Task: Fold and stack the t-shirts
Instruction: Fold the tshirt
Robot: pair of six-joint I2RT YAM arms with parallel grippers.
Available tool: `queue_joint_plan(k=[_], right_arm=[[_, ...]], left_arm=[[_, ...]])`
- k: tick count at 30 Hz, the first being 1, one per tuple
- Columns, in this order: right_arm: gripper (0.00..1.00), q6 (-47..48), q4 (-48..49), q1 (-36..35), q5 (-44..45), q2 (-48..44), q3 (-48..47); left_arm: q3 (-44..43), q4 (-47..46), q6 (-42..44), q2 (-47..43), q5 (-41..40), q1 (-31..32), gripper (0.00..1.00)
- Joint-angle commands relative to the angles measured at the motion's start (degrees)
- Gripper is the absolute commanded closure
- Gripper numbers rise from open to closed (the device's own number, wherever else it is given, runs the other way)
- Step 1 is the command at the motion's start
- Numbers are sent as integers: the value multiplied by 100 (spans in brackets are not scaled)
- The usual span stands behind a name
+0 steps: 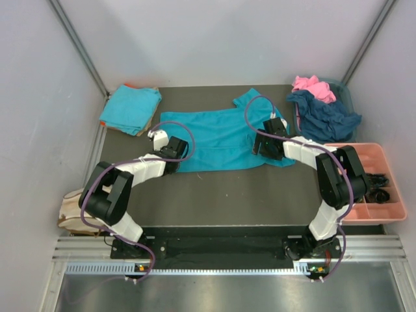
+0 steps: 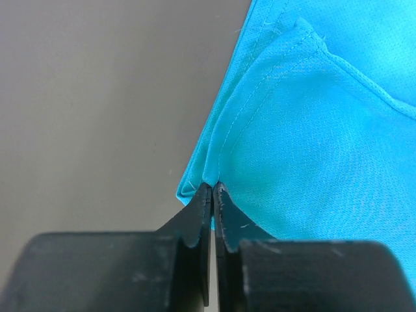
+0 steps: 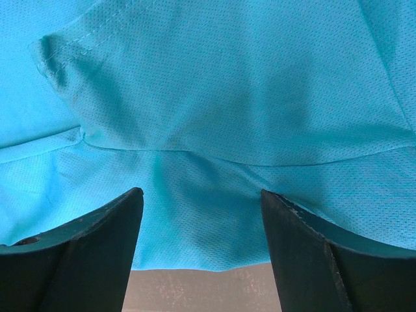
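A turquoise t-shirt [image 1: 221, 135] lies spread across the middle of the dark table. My left gripper [image 1: 176, 154] sits at its near left corner. In the left wrist view the left gripper [image 2: 213, 186] is shut on the hem corner of the t-shirt [image 2: 325, 143]. My right gripper [image 1: 260, 145] rests over the shirt's near right part. It stands open [image 3: 201, 195], its fingers [image 3: 123, 221] straddling the cloth [image 3: 227, 97] just inside the near edge. A folded turquoise shirt [image 1: 130, 108] lies at the back left. Pink [image 1: 312, 85] and navy [image 1: 327, 117] shirts are heaped at the back right.
A pink compartment tray [image 1: 364, 151] with dark items stands at the right edge, close to the right arm's elbow. A beige cloth bundle [image 1: 70, 212] sits off the table's left side. Grey walls enclose the table on three sides.
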State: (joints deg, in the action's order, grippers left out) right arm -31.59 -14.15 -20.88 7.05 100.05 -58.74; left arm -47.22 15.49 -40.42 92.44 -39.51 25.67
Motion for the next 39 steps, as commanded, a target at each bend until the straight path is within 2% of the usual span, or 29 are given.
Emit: queue_joint_plan(k=[1,18,29,39], right_arm=[[27,-40,-61,-56,-81,419,38],[27,-49,-35,-56,-98,498,29],[27,-49,-61,-47,-81,489,3],[27,-49,-131,-56,-20,454,-32]], left_arm=[[-103,59,-9,-7,-162,26,100],[11,1307,-387,-780,-339,34,100],[196,1615,-659,-1027,57,43,100],[653,2089,-1327,-1448,505,140,100]])
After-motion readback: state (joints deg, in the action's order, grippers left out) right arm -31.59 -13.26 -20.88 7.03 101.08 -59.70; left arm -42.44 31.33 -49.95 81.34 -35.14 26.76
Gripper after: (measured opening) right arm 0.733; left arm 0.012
